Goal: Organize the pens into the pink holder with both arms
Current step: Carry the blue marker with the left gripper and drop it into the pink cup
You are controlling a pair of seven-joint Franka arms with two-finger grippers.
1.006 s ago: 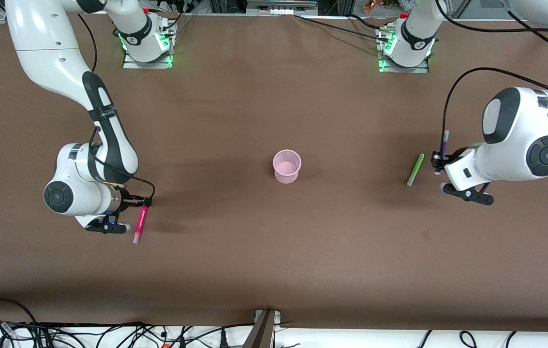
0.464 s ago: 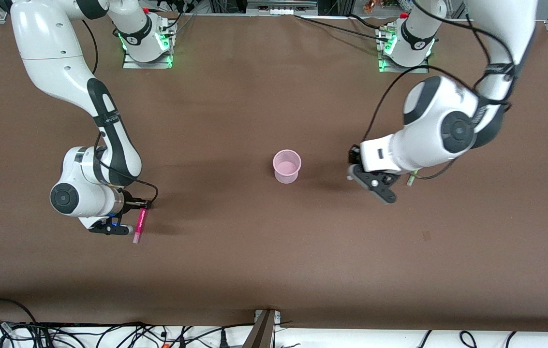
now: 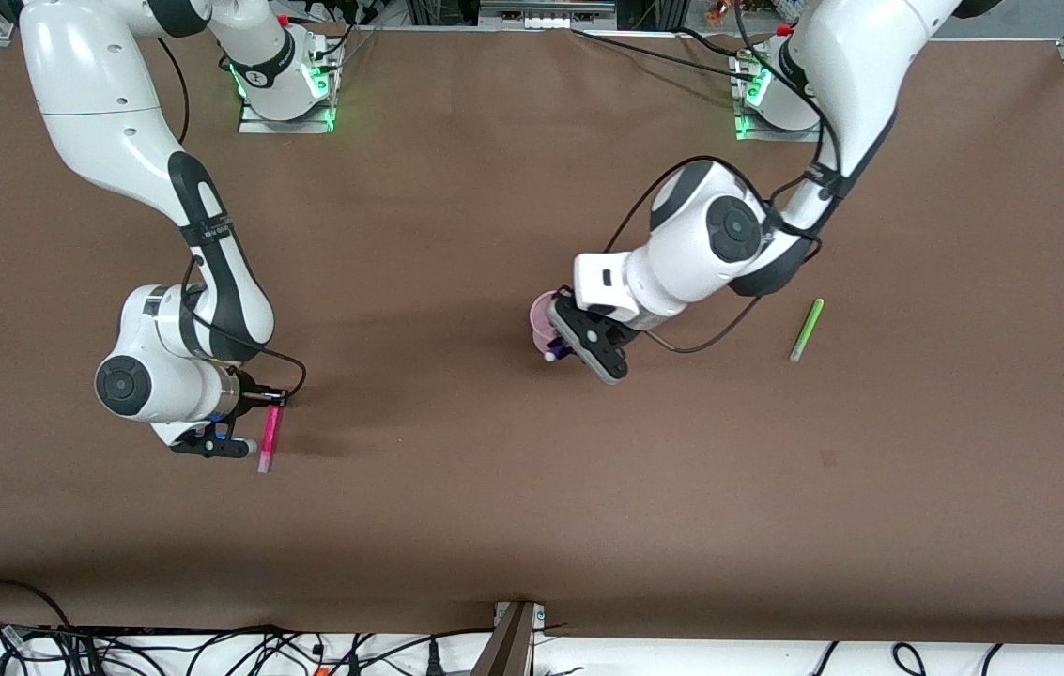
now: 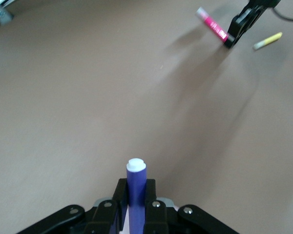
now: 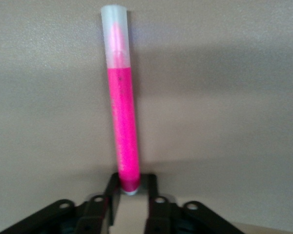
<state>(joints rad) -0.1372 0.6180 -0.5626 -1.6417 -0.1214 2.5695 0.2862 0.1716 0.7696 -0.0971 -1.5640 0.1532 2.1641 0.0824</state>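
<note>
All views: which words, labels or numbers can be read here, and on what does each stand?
No text can be read.
Right arm's black band: white lettering, too small to read.
Pink pen, in the right end effector: faint marks on the barrel, blurred.
Purple pen, in the left end effector over the holder: no text shows.

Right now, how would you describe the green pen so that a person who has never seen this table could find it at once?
Start from the pink holder at the middle of the table and go toward the left arm's end. The green pen lies flat on the bare brown surface, with nothing touching it. It is the only light green pen; the purple pen and the pink pen are each in a gripper.
</note>
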